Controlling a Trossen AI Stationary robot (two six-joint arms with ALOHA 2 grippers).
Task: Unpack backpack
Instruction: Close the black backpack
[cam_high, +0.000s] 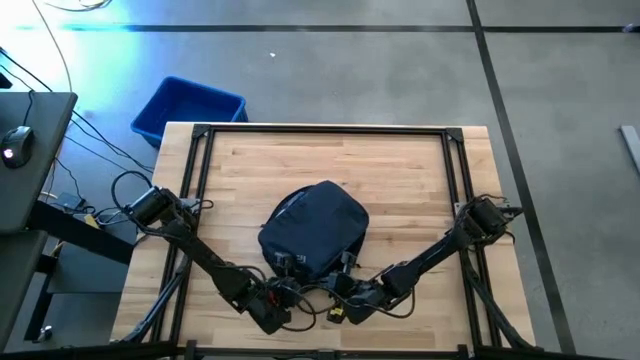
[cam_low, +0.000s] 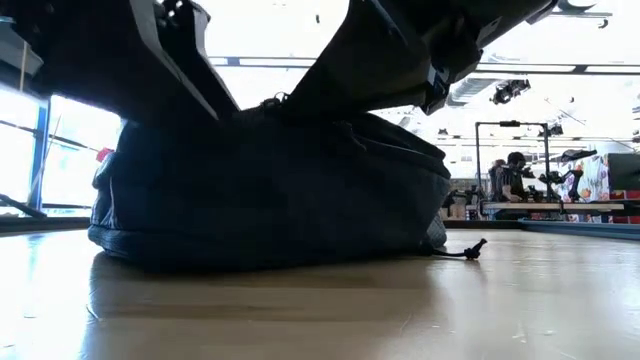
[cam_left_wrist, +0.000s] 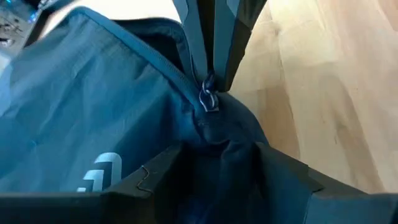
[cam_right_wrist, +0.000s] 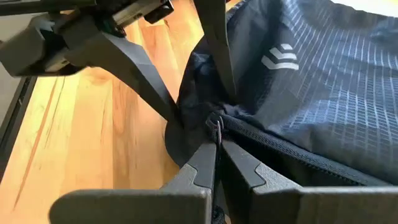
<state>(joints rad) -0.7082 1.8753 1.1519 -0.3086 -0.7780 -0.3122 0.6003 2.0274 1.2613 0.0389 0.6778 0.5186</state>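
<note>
From the overhead cam the backpack (cam_high: 313, 232) sits mid-table, a bit below centre of the frame, and both arms reach in at its lower edge: left gripper (cam_high: 283, 293) bottom centre-left, right gripper (cam_high: 342, 297) just beside it.

Low cam: the bag fills the middle of the shot, flat on the wooden table (cam_low: 320, 310), with a cord pull (cam_low: 470, 249) trailing out right.

Left wrist cam: its fingers are spread apart around a bunched bit of fabric by the zipper pull (cam_left_wrist: 208, 99).

Right wrist cam: its fingers are pressed together, pinched on a zipper pull.
</note>
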